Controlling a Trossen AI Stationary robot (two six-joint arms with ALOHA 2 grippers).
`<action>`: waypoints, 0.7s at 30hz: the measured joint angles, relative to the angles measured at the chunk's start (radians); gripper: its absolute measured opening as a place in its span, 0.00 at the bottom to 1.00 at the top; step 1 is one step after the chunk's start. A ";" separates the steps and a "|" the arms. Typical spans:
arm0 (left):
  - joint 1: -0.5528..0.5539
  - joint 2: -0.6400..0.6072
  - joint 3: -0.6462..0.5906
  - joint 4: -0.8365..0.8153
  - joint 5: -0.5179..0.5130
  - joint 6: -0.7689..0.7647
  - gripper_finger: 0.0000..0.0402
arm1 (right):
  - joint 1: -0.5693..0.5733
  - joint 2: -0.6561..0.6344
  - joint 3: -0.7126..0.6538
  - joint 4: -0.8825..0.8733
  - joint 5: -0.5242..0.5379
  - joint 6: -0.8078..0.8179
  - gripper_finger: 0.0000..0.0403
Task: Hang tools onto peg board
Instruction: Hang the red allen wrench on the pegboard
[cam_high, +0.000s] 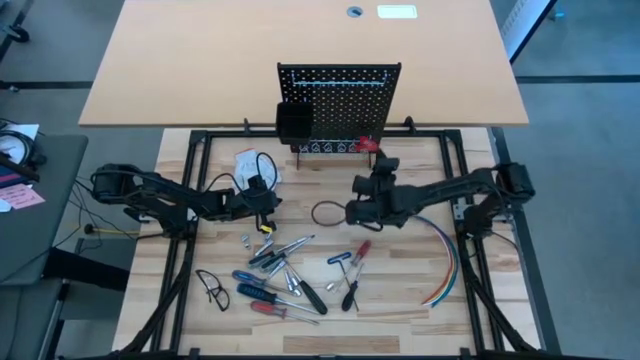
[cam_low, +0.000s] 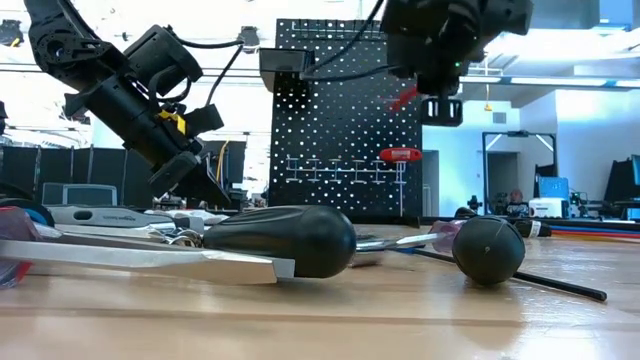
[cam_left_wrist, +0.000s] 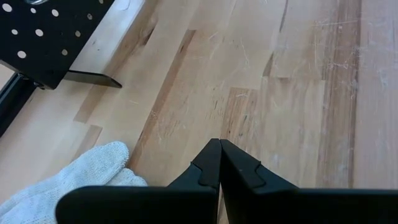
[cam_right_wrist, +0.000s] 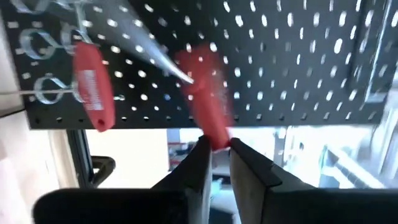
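The peg board stands upright at twelve o'clock on the table: a flat black metal panel pricked with even rows of round holes, a boxy black bin fixed at its nine o'clock side. One red T-shaped handle already hangs on its wire hooks. The right gripper is raised before the panel, its narrow dark fingers pinched on the butt of a smooth red T-handled hex key, whose grey shaft slants up across the holes. The right wrist and low views show this grip; from above the hold is hidden under the arm.

The remaining tools lie scattered at six o'clock on the pale, scratched wooden planks: slim steel shafts with red, blue and black handles. The low view shows a rounded black handle in the foreground.

The left gripper hangs low at nine o'clock, its fingers pressed together with nothing between them, beside a white knitted glove. Coloured cables curve at four o'clock.
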 joint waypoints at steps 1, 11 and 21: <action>0.000 0.000 0.000 0.000 0.000 0.000 0.00 | -0.011 0.000 0.000 -0.008 0.000 0.035 0.14; 0.000 0.000 0.000 0.000 0.000 0.003 0.00 | -0.060 0.000 0.000 -0.008 0.000 0.149 0.02; 0.000 0.000 0.000 -0.001 0.000 0.003 0.00 | 0.065 -0.046 -0.029 -0.197 -0.477 0.615 0.17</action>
